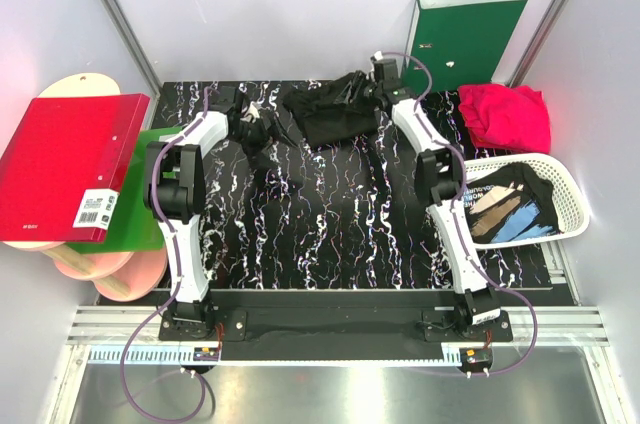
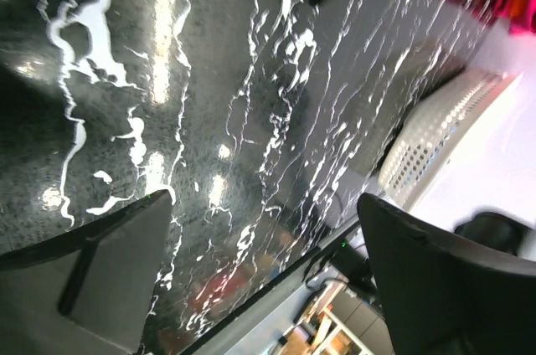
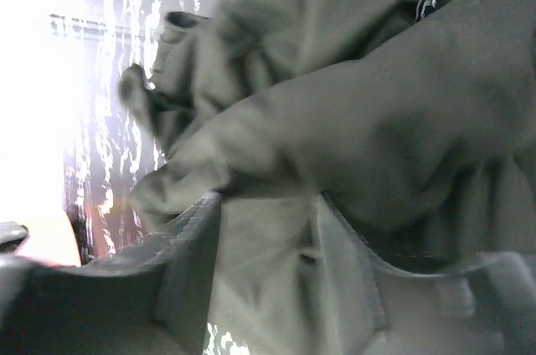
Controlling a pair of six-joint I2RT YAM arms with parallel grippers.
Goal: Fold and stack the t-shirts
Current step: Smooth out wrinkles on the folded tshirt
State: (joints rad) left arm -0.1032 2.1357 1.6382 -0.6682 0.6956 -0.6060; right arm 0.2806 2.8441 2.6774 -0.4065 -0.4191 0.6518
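Observation:
A crumpled black t-shirt (image 1: 333, 112) lies at the back middle of the marbled table (image 1: 330, 234). My right gripper (image 1: 383, 77) is at its right edge. In the right wrist view the dark cloth (image 3: 335, 120) fills the gap between the fingers of the right gripper (image 3: 268, 234), which is about half open. My left gripper (image 1: 252, 129) hangs just left of the shirt. It stands wide open (image 2: 264, 229) over bare table, holding nothing. A crimson-pink t-shirt (image 1: 506, 114) lies bunched at the back right. Another black t-shirt with a tan and blue print (image 1: 512, 212) lies in the basket.
The white lattice basket (image 1: 570, 194) stands at the table's right edge. A green binder (image 1: 465, 39) leans against the back wall. To the left, a red binder (image 1: 70, 164) lies on a green one (image 1: 135, 229) and round boards.

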